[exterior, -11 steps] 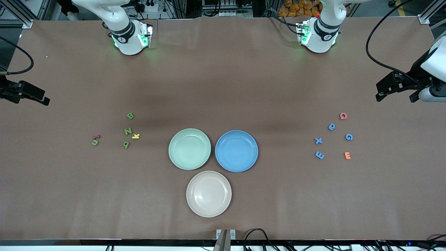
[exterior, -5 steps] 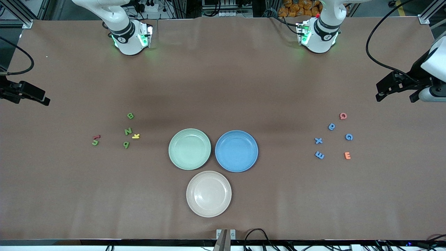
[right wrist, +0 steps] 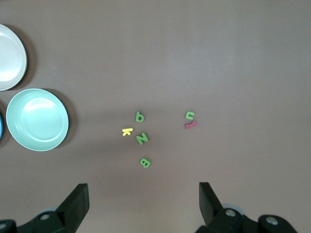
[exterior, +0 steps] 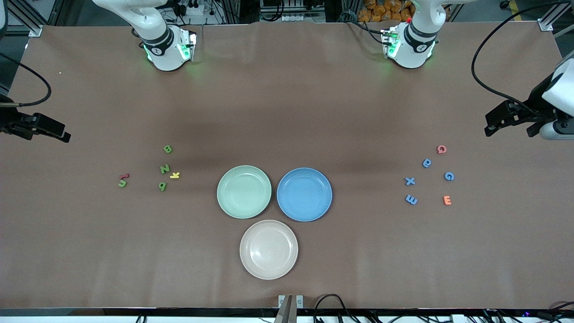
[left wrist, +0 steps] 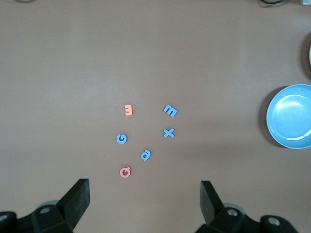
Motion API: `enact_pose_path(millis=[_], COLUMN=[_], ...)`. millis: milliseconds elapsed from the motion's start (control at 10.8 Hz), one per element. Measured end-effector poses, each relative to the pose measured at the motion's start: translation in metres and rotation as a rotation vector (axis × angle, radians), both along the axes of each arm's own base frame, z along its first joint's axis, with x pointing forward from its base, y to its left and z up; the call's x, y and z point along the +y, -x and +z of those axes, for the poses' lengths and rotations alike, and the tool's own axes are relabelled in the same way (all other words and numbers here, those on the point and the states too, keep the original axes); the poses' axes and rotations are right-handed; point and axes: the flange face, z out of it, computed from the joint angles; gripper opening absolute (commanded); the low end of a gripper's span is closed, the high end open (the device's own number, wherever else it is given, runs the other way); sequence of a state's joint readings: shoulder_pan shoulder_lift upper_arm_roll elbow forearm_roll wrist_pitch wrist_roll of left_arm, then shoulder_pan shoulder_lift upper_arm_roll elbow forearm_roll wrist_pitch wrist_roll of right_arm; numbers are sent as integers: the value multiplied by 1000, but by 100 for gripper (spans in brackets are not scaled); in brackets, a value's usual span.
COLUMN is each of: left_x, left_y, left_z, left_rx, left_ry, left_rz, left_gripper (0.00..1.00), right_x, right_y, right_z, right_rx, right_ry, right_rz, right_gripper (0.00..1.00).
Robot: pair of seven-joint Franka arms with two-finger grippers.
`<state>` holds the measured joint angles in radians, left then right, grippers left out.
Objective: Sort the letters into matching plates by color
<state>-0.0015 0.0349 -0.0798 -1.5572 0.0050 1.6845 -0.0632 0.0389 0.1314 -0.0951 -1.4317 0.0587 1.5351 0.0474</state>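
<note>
While table-edge: both grippers (exterior: 509, 117) (exterior: 45, 128), fingers apart.

table (exterior: 287, 103): brown | plates (exterior: 244, 192): three, middle | letters (exterior: 165, 169): both ends

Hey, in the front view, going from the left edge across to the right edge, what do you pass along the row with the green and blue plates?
Red letter → green letters → yellow letter → green plate → blue plate → blue letters → orange E
</note>
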Motion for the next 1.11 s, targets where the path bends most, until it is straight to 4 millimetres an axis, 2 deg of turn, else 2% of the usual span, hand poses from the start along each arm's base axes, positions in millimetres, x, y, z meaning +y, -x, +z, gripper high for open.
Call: enact_pose_path(millis=[185,463,555,740,926,1111], left_x=[4,4,4,4,3,1], left_y=[-3,-3,-4,-4,-5,-6], left_z=[-21,-66,-82,-110,-144,-182], left_rx=[6,52,57,63,49,71], left_ry=[0,-3,-3,-3,-1,2], left_rz=[7,7,7,7,6,27], left_gripper=[100,100,100,100,100,100], right_x=[10,21,28,38,41,51], right_y=[-5,-12,-18,-27,-24,-17], right_z=[-7,-22,-36,-81,-123,-155], right_rx=[5,16,0,-59,-63,-66], right_ry=[0,1,1,3,5,5], right_rz=[14,34,46,89,114,142], right_gripper=[100,100,100,100,100,100])
